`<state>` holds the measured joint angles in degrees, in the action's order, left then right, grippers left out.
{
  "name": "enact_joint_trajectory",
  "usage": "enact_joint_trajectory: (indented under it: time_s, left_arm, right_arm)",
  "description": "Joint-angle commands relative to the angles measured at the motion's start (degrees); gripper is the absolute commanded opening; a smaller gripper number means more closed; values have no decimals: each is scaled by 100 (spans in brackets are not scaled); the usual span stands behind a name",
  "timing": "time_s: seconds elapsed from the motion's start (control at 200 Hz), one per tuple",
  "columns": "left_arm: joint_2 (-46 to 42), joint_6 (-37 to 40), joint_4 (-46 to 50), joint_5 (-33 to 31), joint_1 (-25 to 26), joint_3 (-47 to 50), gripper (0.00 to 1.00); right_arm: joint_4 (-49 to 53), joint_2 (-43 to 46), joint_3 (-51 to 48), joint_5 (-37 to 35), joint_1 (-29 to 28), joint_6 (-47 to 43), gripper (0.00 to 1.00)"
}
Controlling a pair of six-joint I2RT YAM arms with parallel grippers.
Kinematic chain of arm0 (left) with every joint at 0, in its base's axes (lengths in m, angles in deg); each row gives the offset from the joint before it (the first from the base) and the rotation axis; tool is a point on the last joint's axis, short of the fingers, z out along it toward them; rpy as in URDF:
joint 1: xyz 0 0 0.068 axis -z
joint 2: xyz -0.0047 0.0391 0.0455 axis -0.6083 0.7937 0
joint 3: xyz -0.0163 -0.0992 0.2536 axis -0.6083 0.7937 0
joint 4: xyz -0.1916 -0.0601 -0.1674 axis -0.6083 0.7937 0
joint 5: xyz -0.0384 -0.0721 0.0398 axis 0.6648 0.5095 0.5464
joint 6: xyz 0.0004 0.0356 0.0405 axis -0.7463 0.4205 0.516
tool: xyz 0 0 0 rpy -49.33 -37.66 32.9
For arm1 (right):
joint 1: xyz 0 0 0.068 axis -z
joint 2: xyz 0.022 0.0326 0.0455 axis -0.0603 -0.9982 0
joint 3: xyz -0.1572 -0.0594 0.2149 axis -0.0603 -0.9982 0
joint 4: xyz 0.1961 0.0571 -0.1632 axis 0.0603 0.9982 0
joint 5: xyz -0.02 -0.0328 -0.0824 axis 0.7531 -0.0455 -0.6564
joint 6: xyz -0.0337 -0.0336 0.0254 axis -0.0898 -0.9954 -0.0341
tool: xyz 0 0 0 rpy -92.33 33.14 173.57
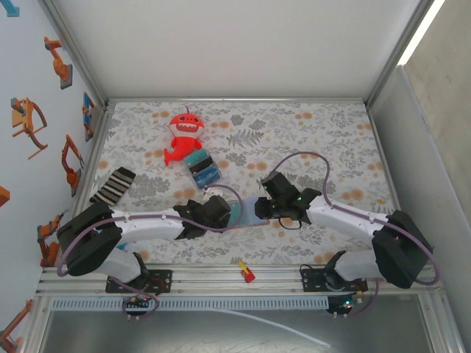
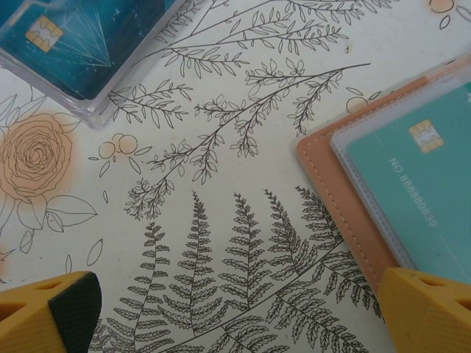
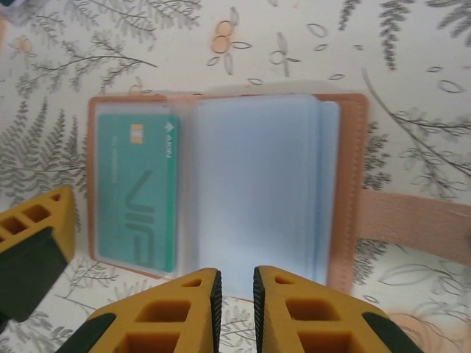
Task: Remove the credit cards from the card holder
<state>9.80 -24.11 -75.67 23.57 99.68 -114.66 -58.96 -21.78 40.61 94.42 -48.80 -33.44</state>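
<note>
1. Cloth printed with grey leaves and orange blooms lies under everything in the top view. The card holder lies open on it near the front edge, between the two arms. The left gripper is just beside the holder's left side and the right gripper is at its right side. Farther back on the left stands a red plush toy, with a blue-and-teal bundle just in front of it. A black-and-white striped item lies near the left wall.

2. In the left wrist view the left gripper is spread wide and grasps nothing. Its yellow fingertips sit in the two bottom corners with bare cloth between them. The right-hand tip overlaps the tan border of the card holder, where a teal card with a gold chip sits under a clear sleeve. A clear case with a darker chip card lies at top left, well apart from the holder.

3. In the right wrist view the card holder lies open and flat. The teal card is in its left sleeve, pale blue-grey sleeves fill the right half, and a tan strap runs off to the right. The right gripper hangs over the near edge of those sleeves. Its fingers are drawn almost together, with a slim gap left between them. I cannot tell whether they nip a sleeve edge.
</note>
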Motion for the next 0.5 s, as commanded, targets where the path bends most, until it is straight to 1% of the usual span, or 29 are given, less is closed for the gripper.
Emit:
enact_joint_trajectory:
  time_s: [0.0, 0.235, 0.496]
  left_arm:
    - [74, -91, 98, 37, 8, -109, 97]
    - [142, -108, -145, 129, 7, -108, 97]
    - [221, -101, -213, 99, -6, -106, 97]
  right_arm:
    - [-380, -192, 200, 441, -17, 124, 19]
    - [-482, -725, 501, 667, -136, 69, 18]
    - [-444, -1206, 815, 697, -246, 70, 18]
